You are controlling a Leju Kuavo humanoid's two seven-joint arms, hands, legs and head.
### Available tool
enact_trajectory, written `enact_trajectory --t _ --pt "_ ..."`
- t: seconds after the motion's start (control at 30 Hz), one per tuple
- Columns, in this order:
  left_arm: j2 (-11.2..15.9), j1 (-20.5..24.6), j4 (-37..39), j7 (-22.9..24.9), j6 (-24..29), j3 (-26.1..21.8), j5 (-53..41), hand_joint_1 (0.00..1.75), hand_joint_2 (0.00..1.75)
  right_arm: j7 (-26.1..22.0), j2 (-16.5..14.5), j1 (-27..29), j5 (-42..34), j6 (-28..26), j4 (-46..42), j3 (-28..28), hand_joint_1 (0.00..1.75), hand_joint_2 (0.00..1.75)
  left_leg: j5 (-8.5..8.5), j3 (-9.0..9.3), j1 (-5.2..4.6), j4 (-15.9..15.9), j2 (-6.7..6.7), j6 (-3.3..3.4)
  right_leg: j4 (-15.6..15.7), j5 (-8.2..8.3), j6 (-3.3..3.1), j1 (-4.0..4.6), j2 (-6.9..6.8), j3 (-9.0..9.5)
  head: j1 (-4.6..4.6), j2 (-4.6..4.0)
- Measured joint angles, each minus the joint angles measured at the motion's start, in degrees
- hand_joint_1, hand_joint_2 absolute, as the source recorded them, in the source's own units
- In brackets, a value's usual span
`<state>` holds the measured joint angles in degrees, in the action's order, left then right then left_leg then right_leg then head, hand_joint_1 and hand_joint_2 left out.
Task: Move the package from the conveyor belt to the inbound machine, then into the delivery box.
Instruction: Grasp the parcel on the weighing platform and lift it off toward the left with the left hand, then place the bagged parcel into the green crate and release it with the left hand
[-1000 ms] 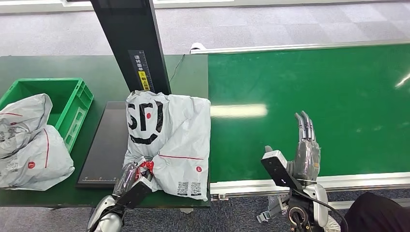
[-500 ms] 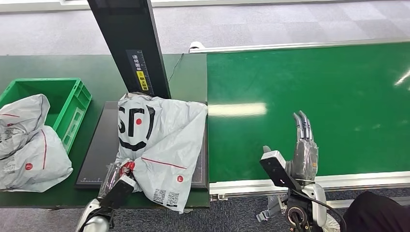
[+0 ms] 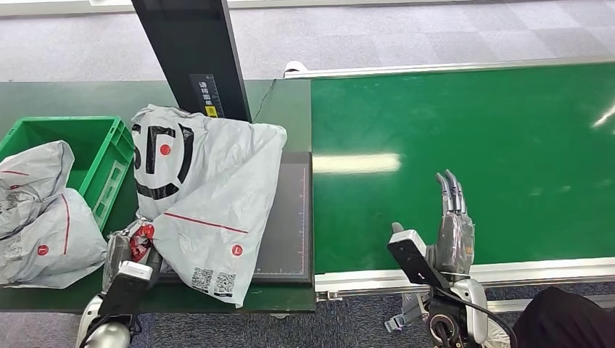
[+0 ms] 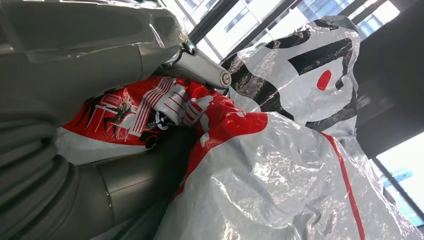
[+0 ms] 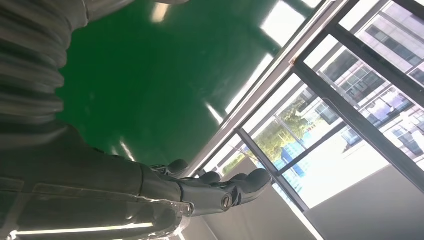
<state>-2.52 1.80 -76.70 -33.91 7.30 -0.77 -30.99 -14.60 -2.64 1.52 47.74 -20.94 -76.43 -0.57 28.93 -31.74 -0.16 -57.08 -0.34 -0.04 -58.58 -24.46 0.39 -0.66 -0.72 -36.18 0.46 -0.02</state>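
Observation:
A grey plastic package (image 3: 207, 192) with a black smiley print and red stripe is held up above the black plate of the inbound machine (image 3: 286, 217), its far end reaching the rim of the green delivery box (image 3: 116, 156). My left hand (image 3: 130, 246) grips the package's near corner, where the plastic is red; in the left wrist view the fingers (image 4: 200, 67) and thumb close on that red fold of the package (image 4: 280, 165). My right hand (image 3: 453, 225) hovers over the near edge of the green conveyor belt (image 3: 471, 138), fingers straight and apart, holding nothing; the right wrist view shows its fingers (image 5: 220, 187) extended.
Two more grey packages (image 3: 40, 217) lie in and over the near side of the delivery box. The machine's black post (image 3: 192, 54) rises behind the plate. The belt's metal frame (image 3: 508, 272) runs along the near edge.
My left hand has lifted the package and carried it leftward over the plate, toward the delivery box. The right hand has stayed in place.

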Motion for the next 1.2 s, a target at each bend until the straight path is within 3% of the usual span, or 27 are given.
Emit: enact_trajectory --t 0.3,0.73,1.2 --pt "0.59 3.01 -2.61 -0.14 2.26 -1.45 -0.05 1.75 1.75 0.08 -0.09 -1.56 0.23 0.23 0.07 -0.01 0.00 1.75 -0.01 0.03 0.00 0.00 0.00 -0.01 -0.01 0.01 -0.01 0.01 0.00 0.00 0.01 0.01" --pt "3.64 10.89 -1.14 -0.86 8.48 -3.43 3.49 1.75 1.75 -0.10 -0.20 -3.02 -0.24 -0.09 0.90 0.15 0.00 1.75 -0.02 0.02 0.00 -0.01 0.00 -0.01 -0.01 0.01 -0.01 0.01 0.00 -0.03 0.01 0.01" --pt "7.51 24.32 7.66 -0.46 15.12 -6.62 3.82 1.75 1.75 -1.14 -0.05 -3.85 -2.28 -2.13 2.48 1.22 0.00 1.75 -0.05 0.02 0.01 -0.01 0.00 -0.03 -0.03 0.03 -0.02 0.02 0.01 -0.03 0.01 0.00"
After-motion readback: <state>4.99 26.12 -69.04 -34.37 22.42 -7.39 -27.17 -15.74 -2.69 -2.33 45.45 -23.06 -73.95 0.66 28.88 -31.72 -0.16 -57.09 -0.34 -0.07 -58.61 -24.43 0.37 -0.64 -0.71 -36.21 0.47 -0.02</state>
